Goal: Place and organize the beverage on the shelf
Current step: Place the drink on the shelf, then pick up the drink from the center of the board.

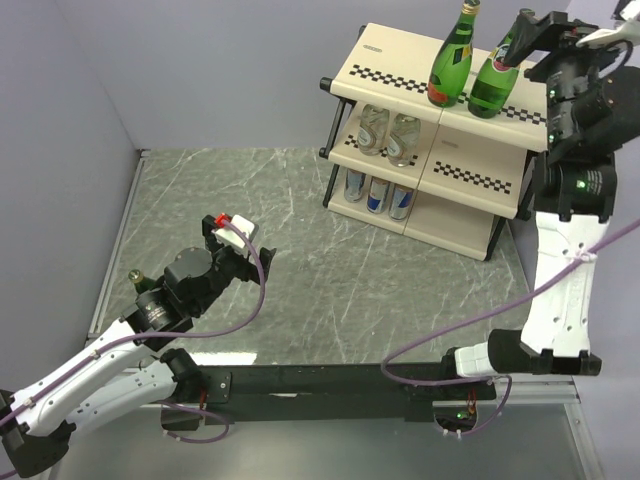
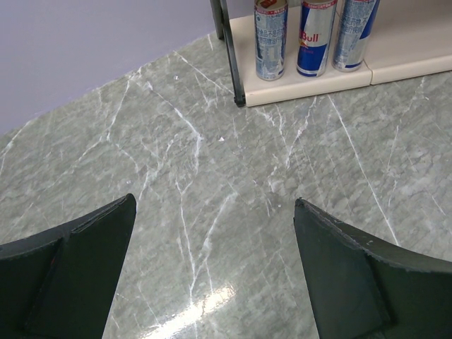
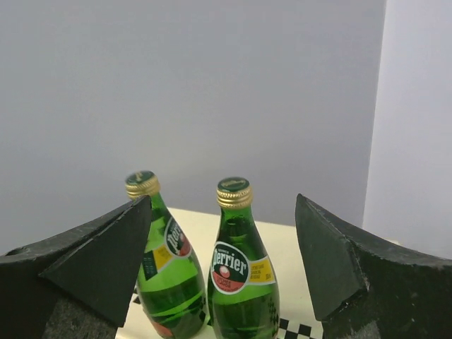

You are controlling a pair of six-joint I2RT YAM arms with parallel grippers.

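Left jaws stood spread and empty over the bench; beside that arm we made out what seemed a stray bottle. Shelf: cans below, clear bottles mid-tier, green bottles on top. Right jaws stood spread by the right-hand bottle, not pinching it; we judged placing done. Next called for a clean retreat without tipping it.

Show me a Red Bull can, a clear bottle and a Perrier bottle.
Red Bull can [image 2: 316, 39]: left wrist view, middle can's label.
Clear bottle [image 1: 371, 129]: top external view, left bottle's body.
Perrier bottle [image 3: 231, 268]: right wrist view, nearer bottle's label.
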